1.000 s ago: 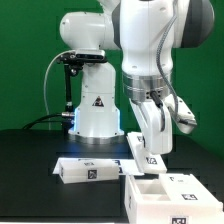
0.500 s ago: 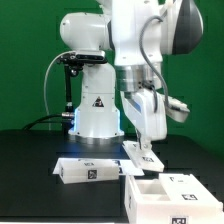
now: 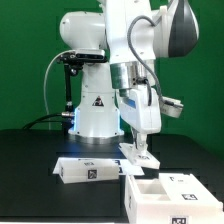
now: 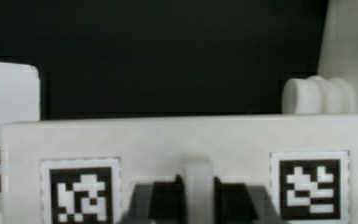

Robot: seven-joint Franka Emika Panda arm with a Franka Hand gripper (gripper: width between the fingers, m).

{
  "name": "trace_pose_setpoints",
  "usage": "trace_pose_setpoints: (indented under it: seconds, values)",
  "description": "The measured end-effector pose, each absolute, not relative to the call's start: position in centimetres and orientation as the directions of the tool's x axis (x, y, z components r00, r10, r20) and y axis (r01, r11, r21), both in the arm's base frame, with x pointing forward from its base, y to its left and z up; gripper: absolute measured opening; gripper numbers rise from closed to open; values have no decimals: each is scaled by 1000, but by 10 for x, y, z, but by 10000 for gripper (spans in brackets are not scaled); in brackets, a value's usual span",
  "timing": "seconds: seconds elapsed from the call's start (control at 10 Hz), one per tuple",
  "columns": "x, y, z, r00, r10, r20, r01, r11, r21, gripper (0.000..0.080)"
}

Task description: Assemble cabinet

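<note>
**Gripper clamped on a cabinet panel beside the open box**

You are looking at a glossy white robot arm reaching straight down over a black table (image 3: 30, 165). Its two-finger gripper (image 3: 140, 148) is drawn narrow. As far as both views show, it pinches a thin raised rib on a flat white plastic panel (image 4: 176, 145) that carries two black-and-white square marker tags. This panel is roughly flat but tilted, low over the table. You cannot tell whether its lower edge touches the surface.

Just in front of it, toward the exterior view's right, sits the white plastic cabinet box (image 3: 132, 200), open side up, with its inner compartments showing. A second flat white panel (image 3: 88, 171) lies on the table toward the exterior view's left, apart from the box. In the wrist view a ridged white part (image 4: 318, 95) shows beyond the held panel, too blurred to identify.

The likely risks:
- **Slipping or pivoting:** the grip is on a thin rib, so the panel may move between the fingers if you push it sideways.
- **Shoving the box:** the box looks free to slide, and a lower edge that catches its wall would push it out of place.
- **Jamming:** a tilted panel would probably stick rather than seat.
</note>
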State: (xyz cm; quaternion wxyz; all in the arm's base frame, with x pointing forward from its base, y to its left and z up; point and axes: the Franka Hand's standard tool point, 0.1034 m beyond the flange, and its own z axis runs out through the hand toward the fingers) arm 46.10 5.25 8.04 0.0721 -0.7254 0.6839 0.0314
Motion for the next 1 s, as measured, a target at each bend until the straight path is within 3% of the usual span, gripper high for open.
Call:
trace_pose_setpoints:
  seconds: [0.3,0.8,0.9,1.0]
  values:
    - [456,49,67,42,-987,-154,-998,-34,-52,64]
    - [456,50,67,37,-987,-156,-998,-29,-55,64]
    - [460,46,69,-27,-987,-156,-993,45,-111,64]
    - [459,48,69,-45,-985,-164,-990,65,-123,64]
